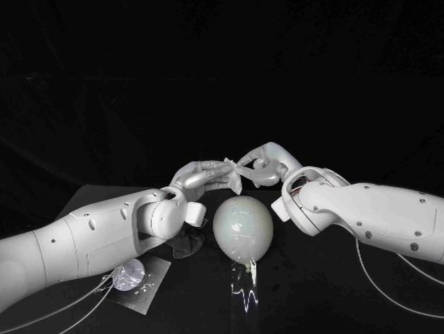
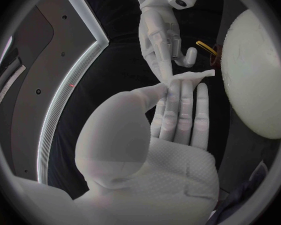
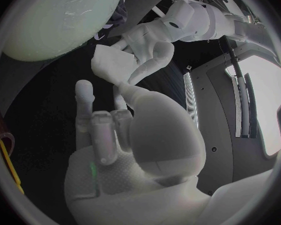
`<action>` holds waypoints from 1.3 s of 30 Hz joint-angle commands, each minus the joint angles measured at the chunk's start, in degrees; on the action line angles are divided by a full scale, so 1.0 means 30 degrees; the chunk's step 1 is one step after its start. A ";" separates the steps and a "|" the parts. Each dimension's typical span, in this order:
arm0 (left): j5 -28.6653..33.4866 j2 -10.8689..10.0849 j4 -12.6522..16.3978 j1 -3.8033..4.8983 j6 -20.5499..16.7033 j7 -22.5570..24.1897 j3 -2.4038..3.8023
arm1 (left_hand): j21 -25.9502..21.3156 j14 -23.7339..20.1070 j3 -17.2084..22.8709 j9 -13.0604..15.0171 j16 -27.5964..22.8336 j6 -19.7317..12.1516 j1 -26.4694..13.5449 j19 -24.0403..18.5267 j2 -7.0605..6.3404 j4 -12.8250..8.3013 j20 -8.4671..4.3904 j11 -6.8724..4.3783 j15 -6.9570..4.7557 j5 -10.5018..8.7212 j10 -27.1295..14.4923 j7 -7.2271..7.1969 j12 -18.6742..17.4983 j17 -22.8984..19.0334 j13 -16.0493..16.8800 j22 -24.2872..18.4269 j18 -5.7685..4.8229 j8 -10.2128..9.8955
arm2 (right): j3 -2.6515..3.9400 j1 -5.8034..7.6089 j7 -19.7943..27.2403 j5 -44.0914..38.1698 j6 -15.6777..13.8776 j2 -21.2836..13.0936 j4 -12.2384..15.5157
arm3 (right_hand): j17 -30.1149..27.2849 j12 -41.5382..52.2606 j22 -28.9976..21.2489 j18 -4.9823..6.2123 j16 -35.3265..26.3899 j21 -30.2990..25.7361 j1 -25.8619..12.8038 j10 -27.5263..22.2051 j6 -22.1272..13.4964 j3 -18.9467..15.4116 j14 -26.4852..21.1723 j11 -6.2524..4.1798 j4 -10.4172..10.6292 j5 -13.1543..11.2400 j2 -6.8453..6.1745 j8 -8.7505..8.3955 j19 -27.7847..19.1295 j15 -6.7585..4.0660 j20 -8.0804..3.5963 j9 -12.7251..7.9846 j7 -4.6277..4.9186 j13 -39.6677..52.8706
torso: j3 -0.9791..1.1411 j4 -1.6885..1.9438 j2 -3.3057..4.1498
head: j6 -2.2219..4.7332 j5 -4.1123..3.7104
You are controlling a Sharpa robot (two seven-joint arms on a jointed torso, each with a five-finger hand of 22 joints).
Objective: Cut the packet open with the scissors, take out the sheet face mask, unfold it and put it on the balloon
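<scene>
The folded white sheet mask hangs above the table behind the pale oval balloon. My left hand pinches it between thumb and fingers; the left wrist view shows the mask at the tips of that hand. My right hand meets it from the other side. Its fingertips touch the mask's edge, with the thumb against the index finger, as the right hand shows there. In the right wrist view the mask sits in the left hand, just beyond my right hand.
The cut silver packet lies at the front left under my left arm, with a dark crumpled thing beside the balloon. Scissors with a yellow handle lie on the table past the balloon.
</scene>
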 commanded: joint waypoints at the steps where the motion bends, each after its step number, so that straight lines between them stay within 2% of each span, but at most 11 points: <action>1: -0.0389 -0.0066 0.0027 0.0040 -0.0180 0.0027 0.0039 | 0.0153 0.0194 0.0003 0.3093 -0.0042 0.0146 -0.0065 -0.0139 0.0106 -0.0174 -0.0009 0.0018 -0.0021 0.0080 0.0106 -0.0030 0.0069 0.0009 0.0035 0.0073 -0.0084 0.0064 | -0.0003 -0.0018 0.0253 0.0170 -0.0072 -0.0181 0.0142 | 0.3342 0.0087 0.0725 0.0009 0.0097 0.0121 -0.0255 0.1197 0.0230 0.0215 0.1224 -0.0119 -0.0116 0.0108 -0.0070 0.0268 0.0099 -0.0138 -0.0012 0.0431 -0.0208 0.3408 | 0.0014 -0.0022 -0.0004 | 0.0009 0.0027; 14: -0.0779 -0.0215 0.0048 0.0040 -0.0444 -0.0256 0.0036 | 0.0584 0.0270 0.0121 0.3335 -0.0003 0.0207 -0.0202 -0.0338 0.0097 -0.0360 -0.0061 0.0005 -0.0047 0.0083 0.0162 -0.0016 0.0126 0.0024 0.0173 0.0458 -0.0117 0.0030 | -0.0003 -0.0021 0.0416 0.0476 -0.0095 -0.0637 0.0538 | 0.3296 -0.0019 0.0700 0.0019 0.0080 0.0074 -0.0388 0.1156 0.0213 0.0369 0.1205 -0.0131 -0.0174 0.0108 -0.0097 0.0324 0.0056 -0.0151 -0.0026 0.0474 -0.0218 0.3316 | 0.0012 -0.0030 0.0003 | 0.0003 0.0010; 29: -0.0841 -0.0311 0.0128 0.0039 -0.0485 -0.0507 0.0036 | 0.1008 0.0293 0.0246 0.3616 0.0006 0.0195 -0.0369 -0.0621 0.0130 -0.0479 -0.0097 0.0013 -0.0048 0.0083 0.0159 0.0006 0.0153 0.0026 0.0320 0.0859 -0.0170 -0.0024 | -0.0002 -0.0022 0.0515 0.0628 -0.0076 -0.0896 0.0585 | 0.3210 -0.0145 0.0678 0.0029 0.0047 0.0015 -0.0468 0.1101 0.0181 0.0441 0.1164 -0.0130 -0.0197 0.0108 -0.0109 0.0341 0.0010 -0.0153 -0.0031 0.0490 -0.0217 0.3205 | 0.0003 -0.0016 0.0001 | 0.0038 0.0000; 31: -0.0824 -0.0299 0.0152 0.0039 -0.0387 -0.0643 0.0036 | 0.1042 0.0090 0.0281 0.3691 -0.0103 -0.0034 -0.0679 -0.0873 0.0247 -0.0234 0.0007 0.0129 0.0073 0.0057 -0.0085 0.0118 0.0026 -0.0014 0.0319 0.0943 -0.0280 -0.0163 | -0.0002 -0.0022 0.0528 0.0634 -0.0073 -0.0887 0.0590 | 0.3210 -0.0145 0.0678 0.0029 0.0047 0.0015 -0.0468 0.1101 0.0181 0.0441 0.1164 -0.0130 -0.0197 0.0108 -0.0109 0.0341 0.0010 -0.0153 -0.0031 0.0490 -0.0217 0.3205 | 0.0007 -0.0011 0.0008 | 0.0043 0.0002; 35: -0.0855 -0.0272 0.0252 0.0039 0.0002 -0.1028 0.0034 | 0.0921 -0.0228 0.0099 0.3698 -0.0251 -0.0330 -0.1115 -0.1088 0.0188 0.0100 0.0137 0.0308 0.0258 0.0040 -0.0437 0.0290 -0.0165 -0.0064 0.0260 0.0896 -0.0373 -0.0318 | -0.0002 -0.0022 0.0560 0.0642 -0.0065 -0.0856 0.0596 | 0.3241 -0.0128 0.0679 0.0025 0.0057 0.0032 -0.0487 0.1109 0.0173 0.0486 0.1178 -0.0132 -0.0219 0.0109 -0.0101 0.0353 0.0014 -0.0154 -0.0033 0.0500 -0.0219 0.3222 | 0.0011 -0.0004 0.0003 | 0.0049 -0.0010; 36: -0.0920 -0.0263 0.0277 0.0039 0.0077 -0.1103 0.0034 | 0.0759 -0.0534 -0.0169 0.3649 -0.0375 -0.0611 -0.1544 -0.1275 -0.0004 0.0400 0.0239 0.0484 0.0415 0.0046 -0.0790 0.0440 -0.0353 -0.0099 0.0189 0.0810 -0.0440 -0.0488 | -0.0002 -0.0022 0.0564 0.0643 -0.0059 -0.0850 0.0596 | 0.3241 -0.0128 0.0679 0.0025 0.0057 0.0032 -0.0487 0.1109 0.0173 0.0486 0.1178 -0.0132 -0.0219 0.0109 -0.0101 0.0353 0.0014 -0.0154 -0.0033 0.0500 -0.0219 0.3222 | 0.0008 -0.0005 0.0006 | 0.0048 -0.0007; 37: -0.1055 -0.0251 0.0304 0.0039 0.0167 -0.1174 0.0033 | 0.0570 -0.0880 -0.0845 0.3478 -0.0501 -0.1215 -0.2498 -0.1490 -0.0758 0.0919 0.0337 0.0829 0.0588 0.0253 -0.1242 0.0847 -0.0584 -0.0137 0.0094 0.0709 -0.0513 -0.0888 | -0.0002 -0.0022 0.0565 0.0644 -0.0046 -0.0841 0.0595 | 0.3241 -0.0128 0.0679 0.0025 0.0057 0.0032 -0.0487 0.1109 0.0173 0.0486 0.1178 -0.0132 -0.0219 0.0109 -0.0101 0.0353 0.0014 -0.0154 -0.0033 0.0500 -0.0219 0.3222 | 0.0008 -0.0005 0.0006 | 0.0048 -0.0007; 39: -0.1294 -0.0223 0.0352 0.0040 0.0292 -0.1270 0.0033 | 0.0010 -0.1540 -0.1611 0.3102 -0.0483 -0.1843 -0.3094 -0.1868 -0.1304 0.1546 0.0579 0.1067 0.0836 0.0064 -0.1949 0.1064 -0.0835 -0.0088 -0.0046 0.0357 -0.0512 -0.1552 | -0.0002 -0.0022 0.0562 0.0640 -0.0009 -0.0827 0.0592 | 0.3241 -0.0128 0.0679 0.0025 0.0057 0.0032 -0.0487 0.1109 0.0173 0.0486 0.1178 -0.0132 -0.0219 0.0109 -0.0101 0.0353 0.0014 -0.0154 -0.0033 0.0500 -0.0219 0.3222 | 0.0004 -0.0012 0.0003 | 0.0050 0.0002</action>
